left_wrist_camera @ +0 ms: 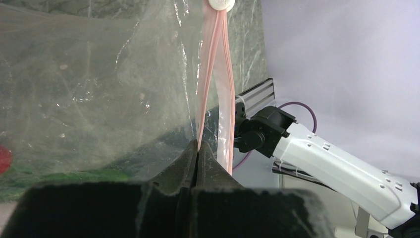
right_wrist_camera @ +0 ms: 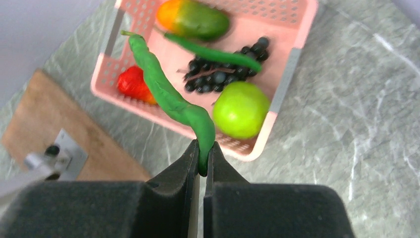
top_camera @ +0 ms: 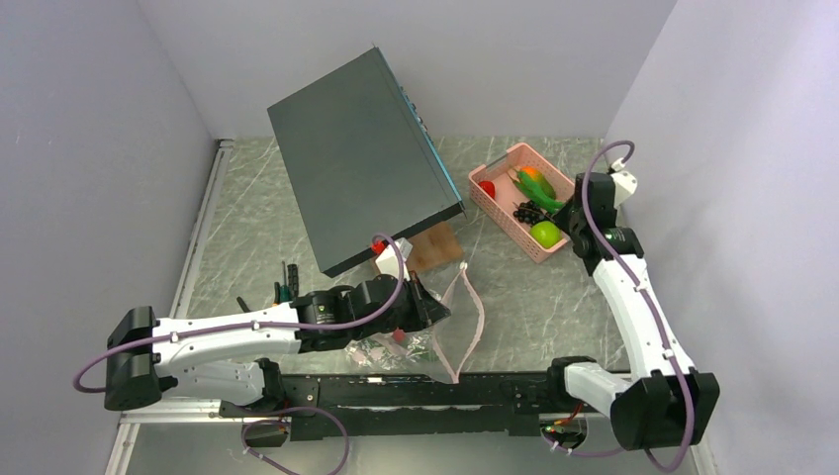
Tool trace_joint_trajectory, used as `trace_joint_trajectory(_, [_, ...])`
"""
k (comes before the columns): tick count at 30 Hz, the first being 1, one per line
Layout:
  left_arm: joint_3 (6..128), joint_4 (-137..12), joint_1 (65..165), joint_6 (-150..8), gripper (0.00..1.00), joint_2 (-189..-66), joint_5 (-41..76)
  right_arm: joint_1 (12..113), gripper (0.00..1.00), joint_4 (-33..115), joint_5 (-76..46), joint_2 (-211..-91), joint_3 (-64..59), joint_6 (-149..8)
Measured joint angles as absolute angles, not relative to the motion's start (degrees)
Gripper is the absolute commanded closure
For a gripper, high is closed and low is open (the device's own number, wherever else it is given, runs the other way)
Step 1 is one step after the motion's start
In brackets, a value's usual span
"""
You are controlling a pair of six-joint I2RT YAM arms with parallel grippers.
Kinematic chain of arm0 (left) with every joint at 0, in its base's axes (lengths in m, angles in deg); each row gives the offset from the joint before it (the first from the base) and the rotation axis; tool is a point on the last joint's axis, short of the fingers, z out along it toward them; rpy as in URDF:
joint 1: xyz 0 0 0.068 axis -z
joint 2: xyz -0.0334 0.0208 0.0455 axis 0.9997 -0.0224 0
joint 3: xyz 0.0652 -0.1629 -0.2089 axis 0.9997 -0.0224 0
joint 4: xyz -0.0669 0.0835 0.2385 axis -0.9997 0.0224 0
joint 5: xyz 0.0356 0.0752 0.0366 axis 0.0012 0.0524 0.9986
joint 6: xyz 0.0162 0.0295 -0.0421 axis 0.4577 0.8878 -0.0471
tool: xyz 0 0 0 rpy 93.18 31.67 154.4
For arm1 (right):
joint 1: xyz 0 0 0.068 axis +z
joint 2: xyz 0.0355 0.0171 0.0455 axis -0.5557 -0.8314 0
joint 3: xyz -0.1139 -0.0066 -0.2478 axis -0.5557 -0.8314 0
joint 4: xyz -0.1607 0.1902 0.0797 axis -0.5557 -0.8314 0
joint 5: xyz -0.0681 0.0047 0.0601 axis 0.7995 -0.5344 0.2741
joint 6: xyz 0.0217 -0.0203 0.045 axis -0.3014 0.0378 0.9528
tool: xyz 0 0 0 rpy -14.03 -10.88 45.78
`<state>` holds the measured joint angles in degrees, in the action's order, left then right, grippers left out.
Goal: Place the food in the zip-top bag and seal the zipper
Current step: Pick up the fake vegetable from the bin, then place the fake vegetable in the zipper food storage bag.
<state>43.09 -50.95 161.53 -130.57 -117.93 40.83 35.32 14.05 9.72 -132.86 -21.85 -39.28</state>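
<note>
The clear zip-top bag lies in front of the left arm with its pink zipper gaping open. My left gripper is shut on one side of the zipper. A red piece and something green show through the bag. My right gripper is shut on the end of a long green pod, held above the pink basket. In the basket lie a mango, a second pod, black grapes, a lime-green fruit and a red piece.
A large dark grey box stands tilted at the back centre. A wooden board lies under its near corner. Small hand tools lie at the left. The pink basket stands at the back right, between board and right arm.
</note>
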Motion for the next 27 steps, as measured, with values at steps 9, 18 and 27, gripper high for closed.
trace_joint_trajectory(9, [44.14,-48.11,161.34,-130.89,1.0,-119.48,42.08,48.42,1.0,1.38,12.24,-128.99,-15.9,-40.29])
trace_joint_trajectory(18, [44.44,-42.87,160.85,-133.41,1.0,-120.23,45.4,49.57,1.0,-10.01,8.59,-123.2,-11.09,-46.1])
trace_joint_trajectory(27, [45.01,-39.26,160.42,-133.84,1.0,-120.91,47.48,49.57,1.0,-16.74,-4.38,-117.56,-8.01,-53.64])
